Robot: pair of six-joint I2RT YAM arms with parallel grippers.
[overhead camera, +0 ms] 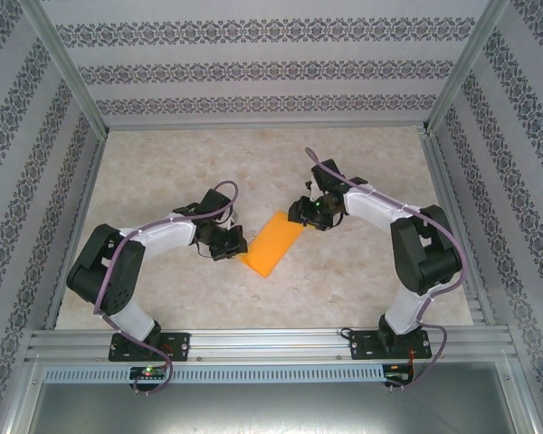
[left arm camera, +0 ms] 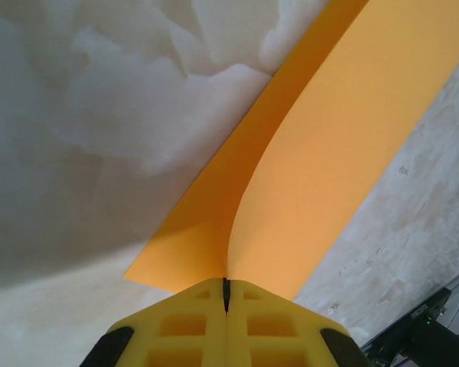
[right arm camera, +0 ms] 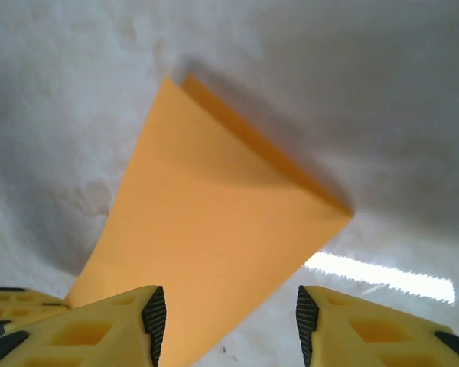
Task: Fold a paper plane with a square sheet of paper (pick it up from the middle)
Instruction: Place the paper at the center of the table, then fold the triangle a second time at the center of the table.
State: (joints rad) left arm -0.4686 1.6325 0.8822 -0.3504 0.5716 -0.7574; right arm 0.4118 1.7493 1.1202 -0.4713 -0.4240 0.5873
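The square sheet of paper (overhead camera: 273, 242) is orange and lies folded double as a long rectangle on the pale tabletop between the two arms. My left gripper (overhead camera: 235, 244) is at its near-left end. In the left wrist view the yellow jaws (left arm camera: 226, 294) are pressed together on the paper (left arm camera: 321, 153), whose upper layer curves up into them. My right gripper (overhead camera: 300, 212) hovers over the far-right end. Seen from the right wrist, it (right arm camera: 223, 321) stands open, its ribbed fingers (right arm camera: 154, 321) apart, with the paper (right arm camera: 206, 229) under the left one and not pinched.
The mottled stone-look tabletop (overhead camera: 163, 172) is boxed in by patterned walls (overhead camera: 253, 63) at the back and sides. An aluminium rail (overhead camera: 271, 348) carrying both arm bases runs along the near edge. Open table lies behind and to both sides of the paper.
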